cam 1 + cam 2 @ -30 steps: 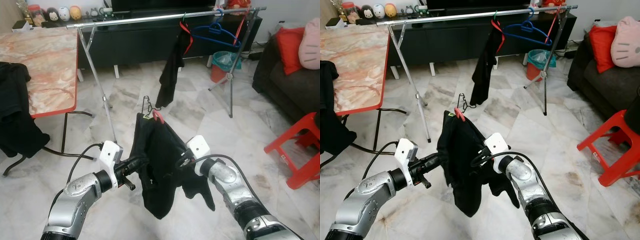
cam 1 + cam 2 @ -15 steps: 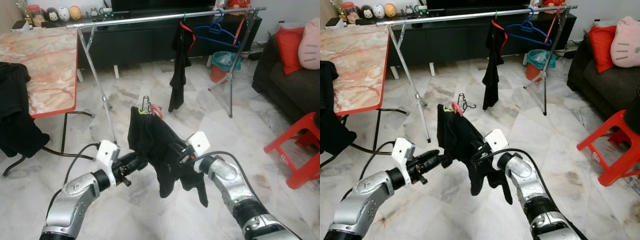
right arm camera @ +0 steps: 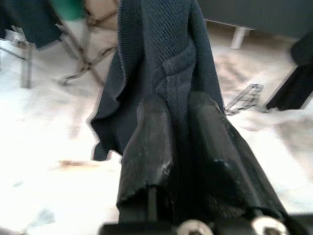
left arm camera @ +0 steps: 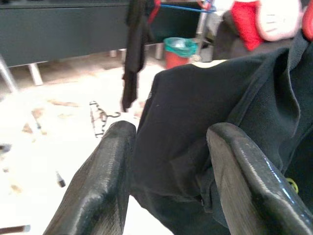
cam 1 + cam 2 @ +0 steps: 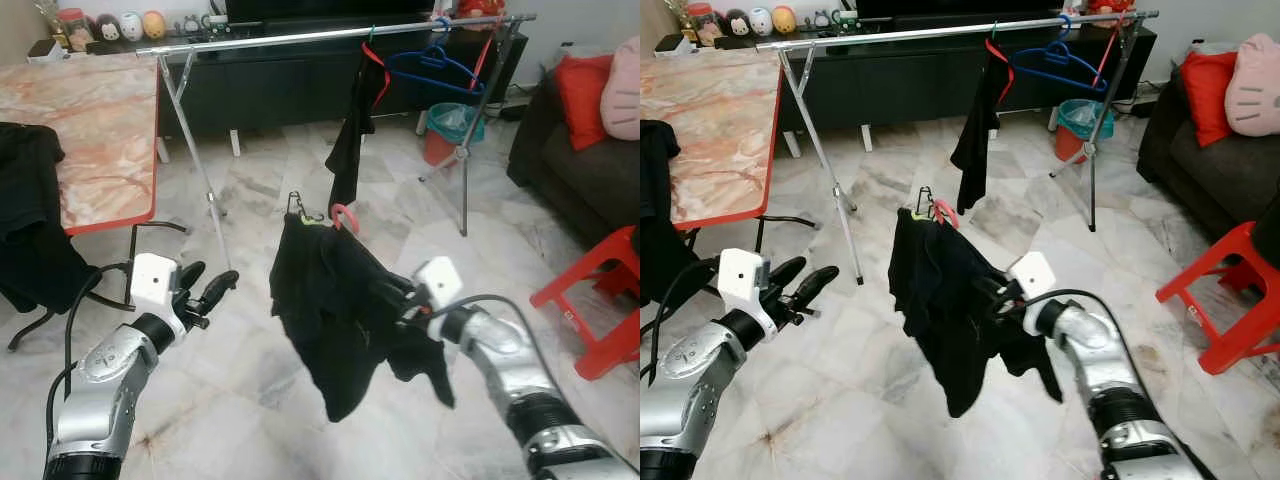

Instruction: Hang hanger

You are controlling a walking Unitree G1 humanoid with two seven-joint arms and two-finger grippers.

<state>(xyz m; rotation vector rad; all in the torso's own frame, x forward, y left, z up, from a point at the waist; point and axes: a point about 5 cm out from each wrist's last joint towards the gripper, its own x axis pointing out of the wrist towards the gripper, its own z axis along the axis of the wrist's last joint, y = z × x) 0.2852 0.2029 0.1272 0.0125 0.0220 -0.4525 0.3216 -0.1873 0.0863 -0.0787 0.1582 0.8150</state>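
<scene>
now left gripper (image 5: pixel 208 284) jaws released off black garment (image 5: pixel 335 310), right gripper (image 5: pixel 392 297) clamping it

L arm bent, forearm raised fwd-right; left tool (image 5: pixel 205 285) fingers spread apart, nothing between them. R arm reaches fwd w/ elbow bent, wrist angled inward; right tool (image 5: pixel 385 300) fingers pinched close together on dark fabric, tips buried in the folds.

A marble table (image 5: pixel 95 120) stands far left, a teal bin (image 5: pixel 452 122) right of centre at the back. A dark sofa (image 5: pixel 575 165) and red stool (image 5: pixel 590 295) sit right.
</scene>
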